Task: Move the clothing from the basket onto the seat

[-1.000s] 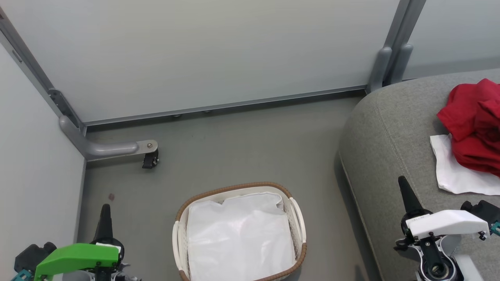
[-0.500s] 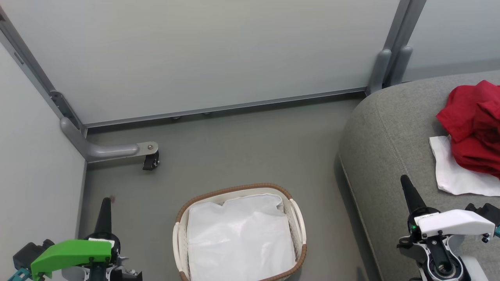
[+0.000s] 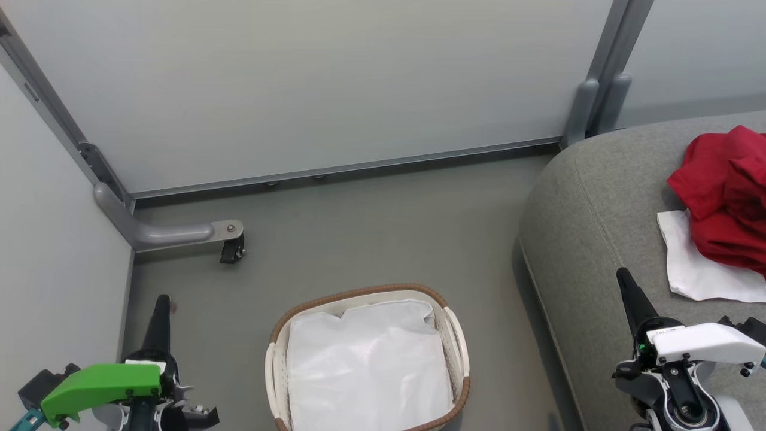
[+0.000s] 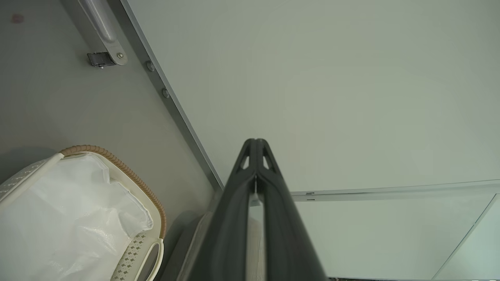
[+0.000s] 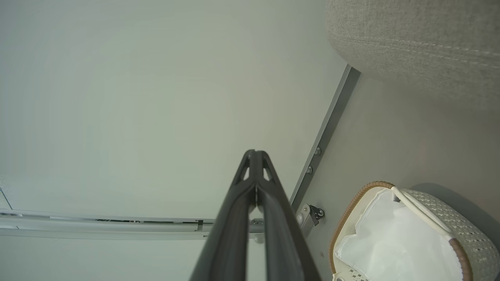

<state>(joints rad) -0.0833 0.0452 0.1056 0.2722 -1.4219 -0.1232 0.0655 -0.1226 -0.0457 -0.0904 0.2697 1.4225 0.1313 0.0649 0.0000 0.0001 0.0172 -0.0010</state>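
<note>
on the grey seat (image 3: 592, 209), at the right of the head view, the red clothing (image 3: 724, 191) lies in one crumpled heap, well back from the rounded edge, likely so it cannot slide off; a white piece of cloth (image 3: 697, 272) pokes out from under it, and whether that belongs to a garment cannot be told; how many garments make up the heap cannot be counted from here. on the floor, the one basket (image 3: 359, 291) holds just its white liner (image 3: 365, 365), with no red in it, so the move looks done. the left gripper (image 3: 161, 305) is held up beside the basket and the right gripper (image 3: 626, 284) over the seat's front; each has its two fingers pressed together on nothing; both are held raised and well apart, probably a resting pose that keeps them off basket and cloth. two grippers, one basket, one liner, one red heap.
</note>
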